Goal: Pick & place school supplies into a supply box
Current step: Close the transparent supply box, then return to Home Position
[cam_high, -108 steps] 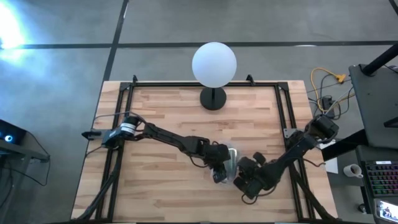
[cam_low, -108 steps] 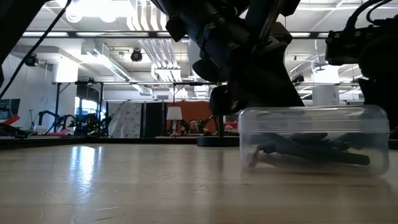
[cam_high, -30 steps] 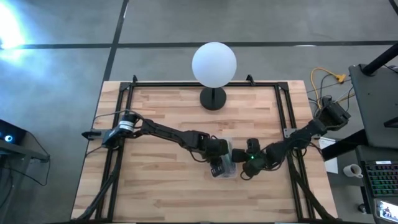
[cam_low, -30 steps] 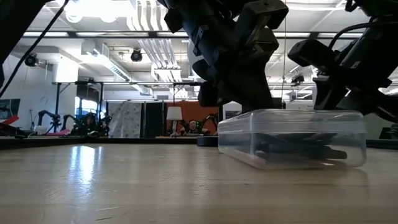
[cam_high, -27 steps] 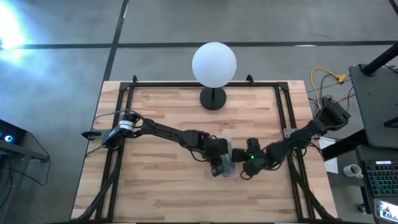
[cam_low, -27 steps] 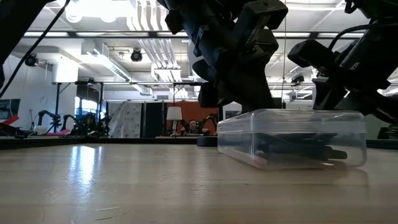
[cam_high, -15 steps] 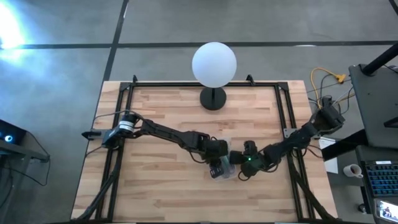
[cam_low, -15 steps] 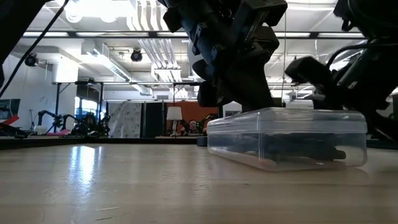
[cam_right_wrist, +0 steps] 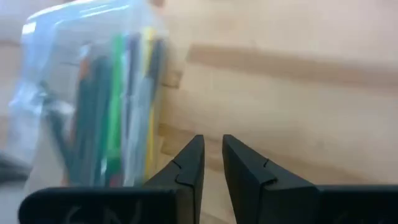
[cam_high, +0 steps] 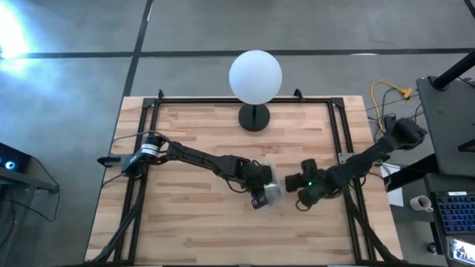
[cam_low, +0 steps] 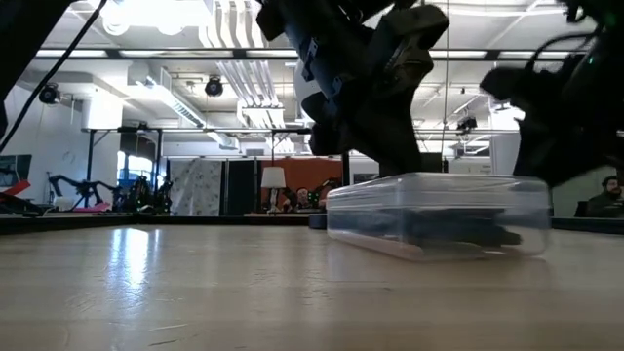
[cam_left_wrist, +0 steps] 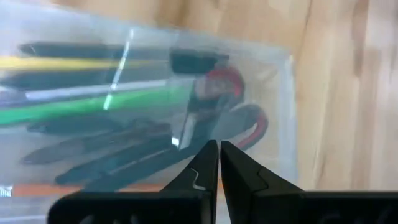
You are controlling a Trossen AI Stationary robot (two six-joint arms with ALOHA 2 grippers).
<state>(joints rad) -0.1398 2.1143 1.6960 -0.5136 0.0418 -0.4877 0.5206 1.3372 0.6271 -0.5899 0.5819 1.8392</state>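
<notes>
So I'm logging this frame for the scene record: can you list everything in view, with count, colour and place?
Supply box: one, clear plastic, table centre, between the two arms.
Pens and pencils: several, black, green, yellow, orange, inside the box.
Scissors: one, red-handled, inside the box at one end.
Globe lamp: one, white on black base, table's far edge.
Table: one, light wood.
People: two, seated, in the room beyond the table.
Left end effector: dark, shut, at the box.
Right end effector: dark, nearly shut, just right of the box.
</notes>
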